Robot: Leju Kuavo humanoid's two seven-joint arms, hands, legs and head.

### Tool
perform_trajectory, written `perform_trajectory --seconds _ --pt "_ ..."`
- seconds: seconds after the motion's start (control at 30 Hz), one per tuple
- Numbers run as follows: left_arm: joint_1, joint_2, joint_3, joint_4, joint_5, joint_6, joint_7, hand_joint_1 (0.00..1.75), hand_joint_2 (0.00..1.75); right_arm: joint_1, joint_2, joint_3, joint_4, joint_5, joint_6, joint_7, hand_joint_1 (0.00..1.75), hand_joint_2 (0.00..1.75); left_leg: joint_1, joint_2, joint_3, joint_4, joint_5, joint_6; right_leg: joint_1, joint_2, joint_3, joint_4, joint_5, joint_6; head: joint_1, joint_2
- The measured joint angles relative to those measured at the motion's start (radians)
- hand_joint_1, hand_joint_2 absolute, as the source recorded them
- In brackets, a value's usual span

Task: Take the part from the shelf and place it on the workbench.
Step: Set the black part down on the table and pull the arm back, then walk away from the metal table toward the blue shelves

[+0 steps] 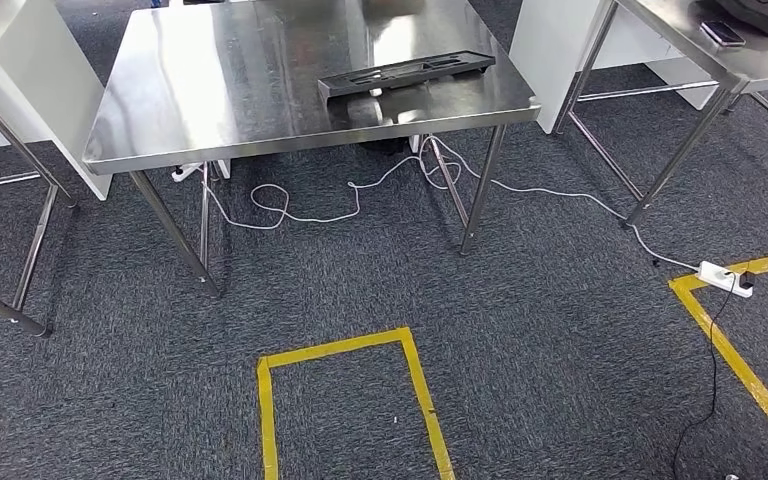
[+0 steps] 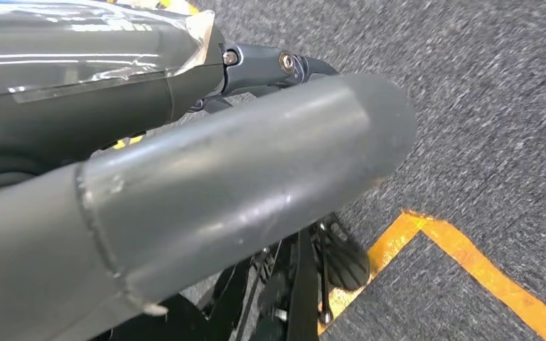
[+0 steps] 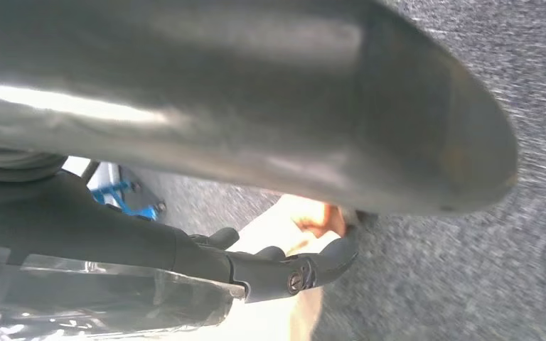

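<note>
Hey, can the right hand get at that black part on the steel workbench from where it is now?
Probably not: the black part lies far across the workbench, while the right hand hangs over carpet.

Long, flat, dark grey part, moulded like a shallow tray with several recessed slots along its length. Lies flat on the steel counter, in the upper middle of the head view frame, toward the counter's right half and near its front edge. Set at a slight slant, right end higher in the frame than the left. Reflected faintly in the shiny surface beneath.
</note>
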Motion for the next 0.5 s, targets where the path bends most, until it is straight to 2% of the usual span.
perform_trajectory --seconds 0.03,0.07,0.13,0.2,0.23,0.27,0.33,0.37,0.4,0.43,0.47,0.5 --pt "0.001 0.003 -0.005 0.0 -0.003 -0.004 0.0 0.0 0.0 0.0 0.0 -0.007 0.0 -0.005 0.0 0.002 0.0 0.0 0.0 0.0 0.043 -0.065 0.011 0.004 0.002 0.0 -0.005 0.008 -0.001 0.002 0.0 0.0" --pt "0.001 0.006 -0.008 0.0 -0.007 -0.008 0.001 0.0 0.0 0.0 0.0 -0.013 0.001 -0.009 0.0 0.003 0.0 0.0 -0.002 -0.001 0.068 -0.11 0.015 0.01 0.005 0.0 -0.01 0.014 -0.003 0.006 0.001 0.0" --pt "0.001 0.01 -0.013 0.0 -0.011 -0.012 0.002 0.0 0.0 -0.001 0.0 -0.024 0.001 -0.016 -0.001 0.003 0.0 0.0 -0.008 -0.001 0.079 -0.136 0.008 0.026 0.01 0.0 -0.021 0.019 -0.002 0.018 0.001 0.0" --pt "0.001 0.012 -0.021 0.0 -0.014 -0.013 0.005 0.0 0.0 0.0 0.0 -0.034 0.002 -0.024 -0.003 0.001 0.0 0.0 -0.007 0.0 0.078 -0.15 0.012 0.046 0.011 0.001 -0.027 0.024 -0.005 0.03 0.001 0.0" --pt "0.001 0.013 -0.025 0.0 -0.015 -0.013 0.007 0.0 0.0 0.0 0.0 -0.039 0.002 -0.029 -0.004 -0.001 0.0 0.0 -0.004 0.001 0.077 -0.158 0.018 0.055 0.01 0.003 -0.037 0.043 -0.017 0.033 0.002 0.0" --pt "0.001 0.013 -0.027 0.0 -0.017 -0.014 0.008 0.0 0.0 0.0 0.0 -0.044 0.002 -0.033 -0.005 -0.003 0.0 0.0 -0.001 0.002 0.076 -0.164 0.023 0.063 0.008 0.005 -0.058 0.082 -0.038 0.034 0.003 0.0" --pt "0.001 0.014 -0.031 -0.001 -0.02 -0.014 0.009 0.0 0.0 0.002 -0.001 -0.054 0.002 -0.039 -0.007 -0.007 0.0 0.0 0.0 0.006 0.071 -0.166 0.027 0.069 -0.001 0.01 -0.126 0.212 -0.094 0.035 0.006 0.0" --pt "0.002 0.014 -0.033 -0.001 -0.022 -0.014 0.01 0.0 0.0 0.003 -0.002 -0.058 0.003 -0.042 -0.007 -0.008 0.0 0.0 0.001 0.009 0.069 -0.166 0.028 0.069 -0.006 0.012 -0.158 0.274 -0.113 0.04 0.006 0.0" --pt "0.002 0.014 -0.034 -0.001 -0.024 -0.015 0.01 0.0 0.0 0.004 -0.002 -0.062 0.004 -0.047 -0.007 -0.011 0.0 0.0 0.002 0.013 0.069 -0.166 0.028 0.068 -0.011 0.013 -0.177 0.308 -0.116 0.048 0.006 0.0" --pt "0.003 0.014 -0.035 -0.001 -0.025 -0.016 0.011 0.0 0.0 0.005 -0.003 -0.068 0.004 -0.053 -0.007 -0.015 0.0 0.0 0.004 0.017 0.07 -0.165 0.028 0.067 -0.017 0.012 -0.177 0.301 -0.101 0.061 0.006 0.0" --pt "0.003 0.014 -0.036 -0.001 -0.028 -0.019 0.012 0.0 0.0 0.006 -0.005 -0.074 0.004 -0.061 -0.008 -0.019 0.0 0.0 0.007 0.022 0.072 -0.165 0.027 0.063 -0.024 0.009 -0.156 0.251 -0.071 0.076 0.006 0.0" --pt "0.003 0.014 -0.039 -0.001 -0.031 -0.022 0.012 0.0 0.0 0.006 -0.006 -0.081 0.004 -0.068 -0.009 -0.023 0.0 0.0 0.008 0.026 0.075 -0.164 0.026 0.056 -0.031 -0.004 -0.123 0.174 -0.034 0.091 0.008 0.0"
